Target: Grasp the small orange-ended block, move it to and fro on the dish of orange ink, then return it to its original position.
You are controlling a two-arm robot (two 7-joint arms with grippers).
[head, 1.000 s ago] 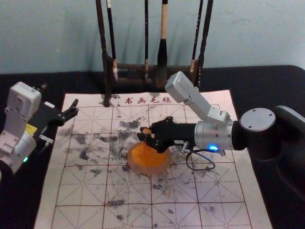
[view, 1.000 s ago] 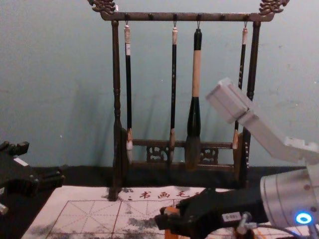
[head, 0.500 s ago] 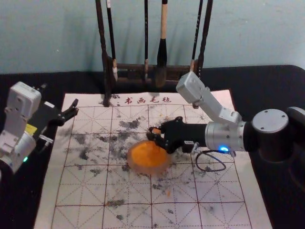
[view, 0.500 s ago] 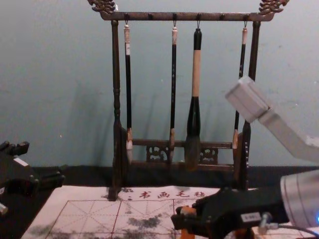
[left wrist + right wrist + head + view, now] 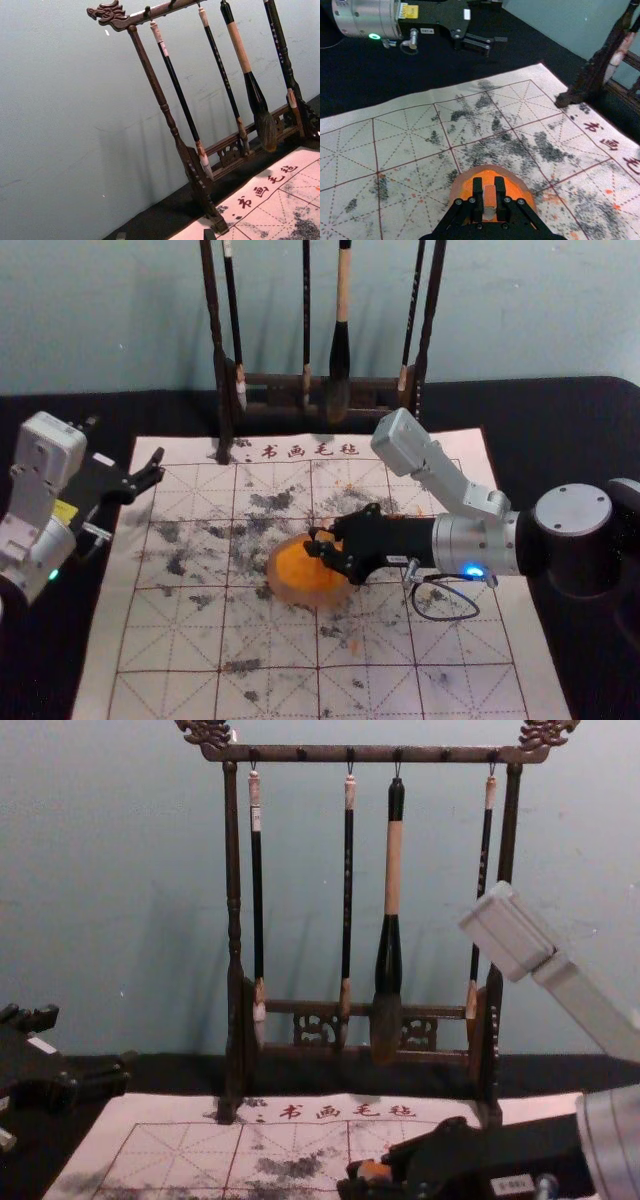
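From the head view I have my right gripper (image 5: 318, 541) at the middle of the frame, reaching in from the right over the dish of orange ink (image 5: 290, 590), its fingers covering most of what they hold. The right wrist view opens that up: the small orange-ended block (image 5: 489, 194) is pinched between both fingertips, orange end facing me and a pale part below, with ink behind it. Whether it touches the ink I cannot tell. The chest view gives me the block's orange end side-on, at lower centre-right.

My left gripper (image 5: 158, 466) is parked at the left of the head view, fingers spread. The left wrist view adds the carved dragon head (image 5: 107, 12) on the brush rack (image 5: 157, 92), standing behind the calligraphy felt mat (image 5: 180, 640).
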